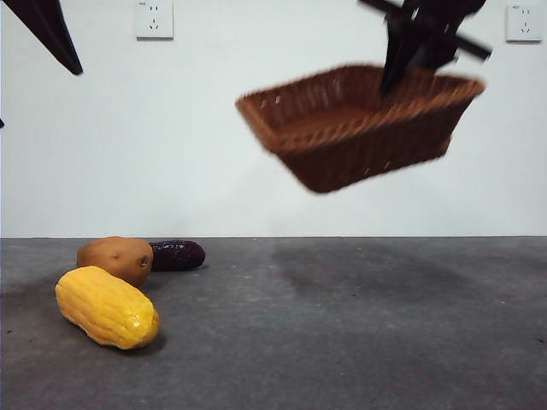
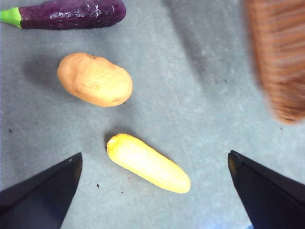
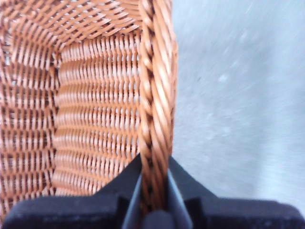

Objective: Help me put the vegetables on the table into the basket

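Grey table [image 1: 359, 342] carries corn [image 1: 107, 306], potato [image 1: 115, 259] and eggplant [image 1: 177, 254] at left. Right gripper [image 3: 153, 191], clamped on its rim, holds the blurred, apparently tilted basket [image 1: 359, 128] aloft. Left gripper [image 2: 152, 186] hangs spread above the corn.

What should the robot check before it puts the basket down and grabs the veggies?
1. Right gripper clamped on braided rim of the brown woven wicker basket: ok.
2. Basket level: not ok, it hangs tilted in the air.
3. Basket empty: ok.
4. Bare dark grey table under the basket: ok.
5. Bumpy yellow corn cob, rounded tan potato and slim purple eggplant lying on the table: ok.
6. Left gripper open above the corn: ok.
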`<move>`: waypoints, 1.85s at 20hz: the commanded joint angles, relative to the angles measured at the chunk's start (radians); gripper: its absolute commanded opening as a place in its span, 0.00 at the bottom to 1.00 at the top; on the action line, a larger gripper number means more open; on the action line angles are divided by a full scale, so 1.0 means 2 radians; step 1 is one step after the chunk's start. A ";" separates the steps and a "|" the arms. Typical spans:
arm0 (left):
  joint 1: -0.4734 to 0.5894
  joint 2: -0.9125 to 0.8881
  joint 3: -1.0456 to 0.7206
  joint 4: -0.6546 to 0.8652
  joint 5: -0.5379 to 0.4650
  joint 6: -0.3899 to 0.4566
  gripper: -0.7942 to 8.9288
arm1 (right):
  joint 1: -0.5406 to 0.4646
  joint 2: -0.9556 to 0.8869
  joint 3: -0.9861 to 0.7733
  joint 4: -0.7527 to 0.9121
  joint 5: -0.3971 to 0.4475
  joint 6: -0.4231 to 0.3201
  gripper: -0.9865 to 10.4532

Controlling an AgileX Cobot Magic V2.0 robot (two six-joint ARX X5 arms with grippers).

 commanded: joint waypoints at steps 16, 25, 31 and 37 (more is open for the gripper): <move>-0.161 0.227 0.001 0.042 -0.166 -0.278 0.86 | 0.000 -0.142 0.001 -0.089 -0.019 -0.084 0.07; -0.172 0.263 0.001 0.041 -0.187 -0.313 0.70 | 0.000 -0.142 0.000 -0.098 -0.028 -0.090 0.07; -0.174 0.263 0.001 0.059 -0.182 -0.312 0.43 | 0.000 -0.142 0.000 -0.098 -0.029 -0.090 0.07; -0.176 0.263 0.001 0.063 -0.182 -0.312 0.43 | 0.000 -0.142 0.000 -0.098 -0.051 -0.090 0.07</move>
